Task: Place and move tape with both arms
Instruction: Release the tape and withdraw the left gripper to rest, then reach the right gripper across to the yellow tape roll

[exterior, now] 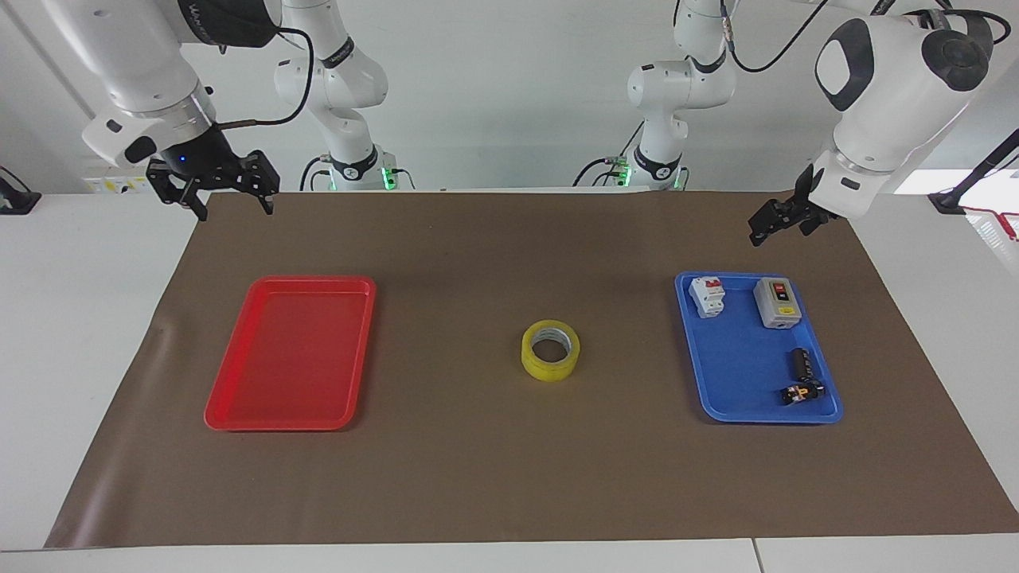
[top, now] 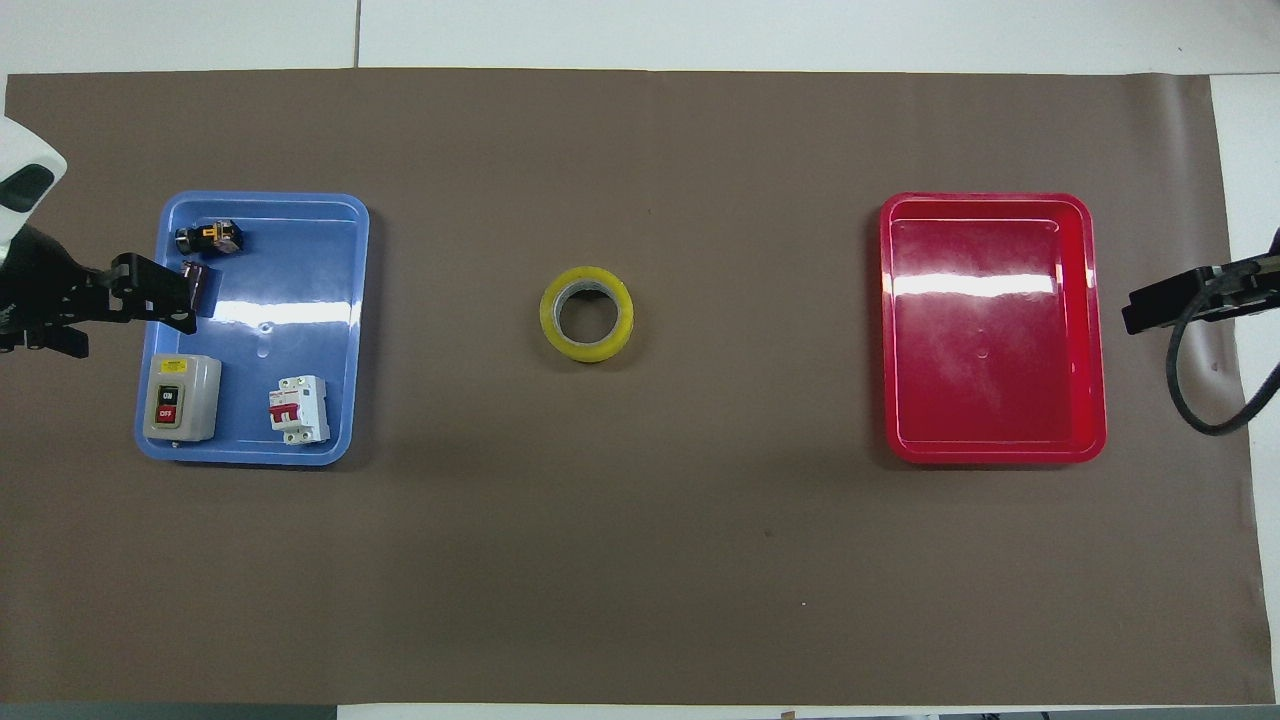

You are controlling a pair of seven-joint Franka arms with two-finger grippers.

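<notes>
The yellow tape lies flat on the brown mat, midway between the two trays, and nothing touches it. My left gripper hangs open and empty in the air by the blue tray's edge, well away from the tape. Over the mat's edge at the right arm's end, my right gripper is raised, open and empty. The overhead view shows only one of its fingers, at the frame's edge.
An empty red tray lies toward the right arm's end. The blue tray holds a white circuit breaker, a grey switch box and two small dark parts. The bases of my two arms stand at the table's edge.
</notes>
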